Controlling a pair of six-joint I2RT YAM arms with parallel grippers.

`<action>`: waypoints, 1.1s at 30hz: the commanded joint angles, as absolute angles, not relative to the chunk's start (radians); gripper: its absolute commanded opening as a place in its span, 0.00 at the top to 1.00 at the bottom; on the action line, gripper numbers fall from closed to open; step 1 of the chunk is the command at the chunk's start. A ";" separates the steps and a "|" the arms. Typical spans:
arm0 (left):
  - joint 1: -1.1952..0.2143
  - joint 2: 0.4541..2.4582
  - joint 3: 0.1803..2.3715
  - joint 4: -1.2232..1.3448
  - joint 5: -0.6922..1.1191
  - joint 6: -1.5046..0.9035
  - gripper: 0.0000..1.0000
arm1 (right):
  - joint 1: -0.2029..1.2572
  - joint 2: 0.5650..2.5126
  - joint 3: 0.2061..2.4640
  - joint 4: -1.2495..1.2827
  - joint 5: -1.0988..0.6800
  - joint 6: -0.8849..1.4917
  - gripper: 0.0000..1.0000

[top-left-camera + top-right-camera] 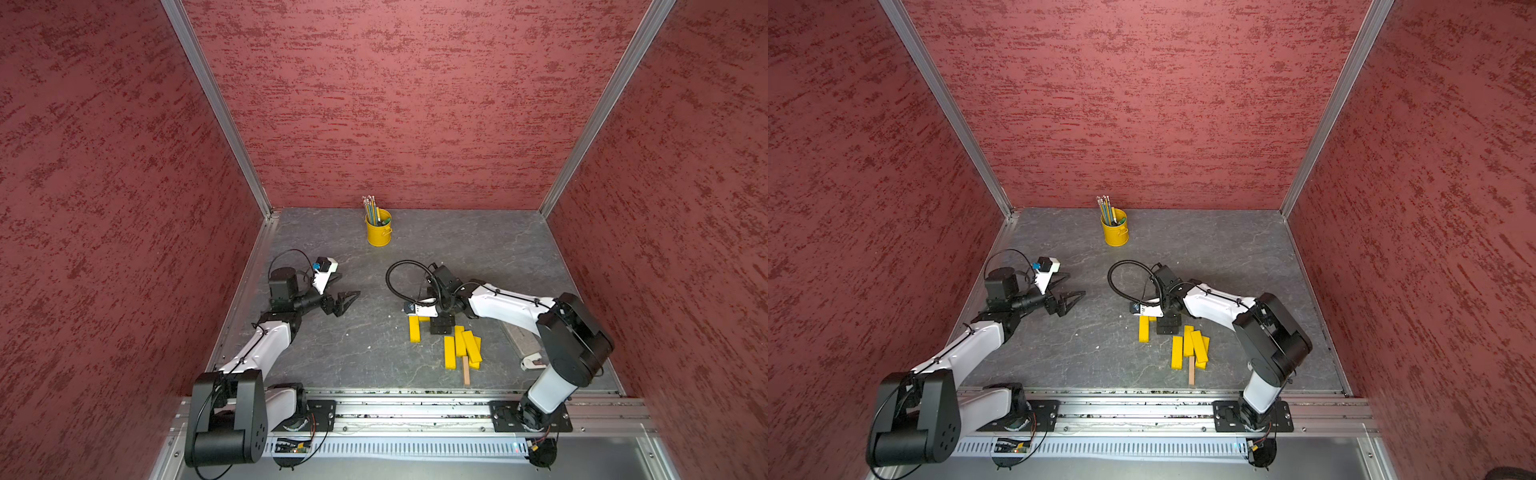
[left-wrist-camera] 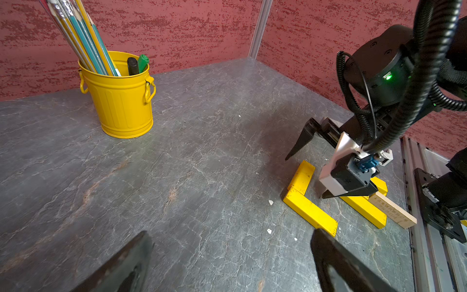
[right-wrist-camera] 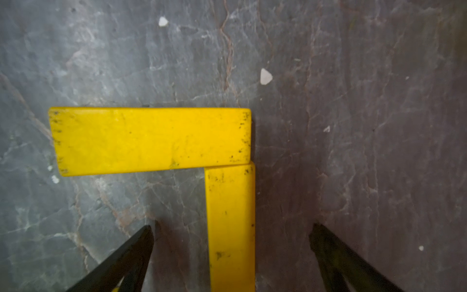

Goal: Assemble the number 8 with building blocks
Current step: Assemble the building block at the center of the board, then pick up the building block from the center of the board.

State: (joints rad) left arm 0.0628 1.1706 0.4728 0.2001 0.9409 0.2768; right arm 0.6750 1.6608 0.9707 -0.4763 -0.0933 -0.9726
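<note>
Under the right gripper, only wrist views show planks touching.

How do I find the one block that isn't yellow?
Look at the grey table near its front rail. A heap of yellow blocks lies there, and the tan block sticks out toward the rail: plain bare wood, the only unpainted one.

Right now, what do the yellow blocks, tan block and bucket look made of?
Yellow blocks: probably painted wood, matte, paint scuffed dark at the ends. Tan block: bare wood, pale unpainted face. Bucket: likely painted sheet metal, glossy, ribbed wall, loop handles.
</note>
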 commanded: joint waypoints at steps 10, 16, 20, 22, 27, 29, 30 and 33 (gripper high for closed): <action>0.081 1.175 0.501 0.167 0.961 0.288 0.00 | 0.660 1.428 1.269 -0.587 0.136 -0.088 0.01; 0.080 1.185 0.508 0.167 0.966 0.285 0.00 | 0.700 1.359 1.001 -0.501 -0.191 0.277 0.01; 0.080 1.161 0.508 0.148 0.963 0.286 0.00 | 0.801 1.225 0.819 -0.424 -0.086 0.554 0.01; 0.079 1.157 0.501 0.157 0.957 0.283 0.00 | 0.842 1.166 0.792 -0.454 -0.046 0.684 0.01; 0.079 1.179 0.516 0.163 0.967 0.281 0.00 | 0.908 1.117 0.788 -0.568 -0.037 0.870 0.13; 0.079 1.181 0.518 0.161 0.972 0.279 0.00 | 0.921 1.137 0.784 -0.585 -0.064 0.905 0.13; 0.078 1.178 0.516 0.159 0.972 0.279 0.00 | 0.926 1.147 0.780 -0.578 -0.082 0.920 0.14; 0.079 1.161 0.512 0.154 0.970 0.280 0.00 | 0.941 1.171 0.757 -0.562 -0.122 0.991 0.21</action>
